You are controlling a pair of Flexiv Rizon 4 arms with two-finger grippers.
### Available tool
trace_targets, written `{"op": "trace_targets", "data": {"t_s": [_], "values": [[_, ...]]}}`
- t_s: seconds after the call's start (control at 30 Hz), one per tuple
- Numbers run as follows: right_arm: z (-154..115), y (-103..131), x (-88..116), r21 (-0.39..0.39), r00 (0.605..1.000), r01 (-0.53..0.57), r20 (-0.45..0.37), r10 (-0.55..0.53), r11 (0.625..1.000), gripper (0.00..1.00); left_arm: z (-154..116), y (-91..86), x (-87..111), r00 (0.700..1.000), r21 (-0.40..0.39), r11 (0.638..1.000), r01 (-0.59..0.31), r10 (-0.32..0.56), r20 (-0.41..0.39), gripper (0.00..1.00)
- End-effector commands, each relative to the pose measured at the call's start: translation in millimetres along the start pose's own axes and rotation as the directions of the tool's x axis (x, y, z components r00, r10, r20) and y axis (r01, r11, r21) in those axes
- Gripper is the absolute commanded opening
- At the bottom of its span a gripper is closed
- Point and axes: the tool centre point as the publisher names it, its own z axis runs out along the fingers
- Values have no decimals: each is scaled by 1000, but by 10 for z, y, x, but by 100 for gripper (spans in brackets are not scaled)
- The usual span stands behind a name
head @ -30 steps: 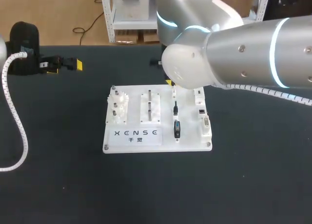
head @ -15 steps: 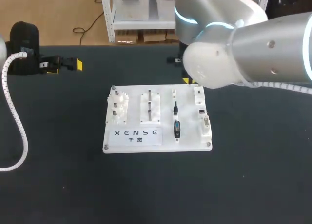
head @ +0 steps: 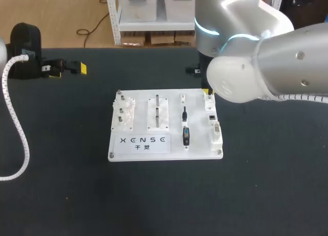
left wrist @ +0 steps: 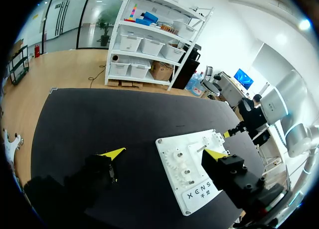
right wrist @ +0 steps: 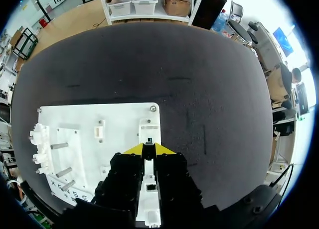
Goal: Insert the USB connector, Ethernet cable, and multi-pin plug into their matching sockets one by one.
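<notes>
Right gripper [right wrist: 148, 148], fingers nearly closed, pinches a small dark plug [right wrist: 148, 141], probably the USB one, just above the white socket block [right wrist: 148, 125] ahead of it on the one white board [right wrist: 119, 122]. It should descend straight, squarely aligned, pressing gently. Two more connectors [head: 186, 136] sit beside it. Left gripper [left wrist: 164, 154] gapes wide, empty, far from the board

table [head: 61, 195]: black, matte, perhaps cloth-covered | light: even, soft

The right arm [head: 266, 66] is silvery grey, bulbous, screw-dotted, ringed with pale cyan light. A white coiled cable [head: 15, 118] runs along the other; its left claw [left wrist: 164, 153] is black, yellow-tipped.
</notes>
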Motion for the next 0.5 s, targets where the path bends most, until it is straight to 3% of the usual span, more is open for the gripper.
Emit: {"op": "trace_targets", "data": {"t_s": [0.03,0.5], "values": [[55,2,-20,5,1000,-2,-5,2,1000,0,0,0,0,1000,0,1000,0,0,0,100],[127,-9,-62,9,1000,0,-19,0,1000,0,0,0,0,1000,0,1000,0,0,0,100]]}}
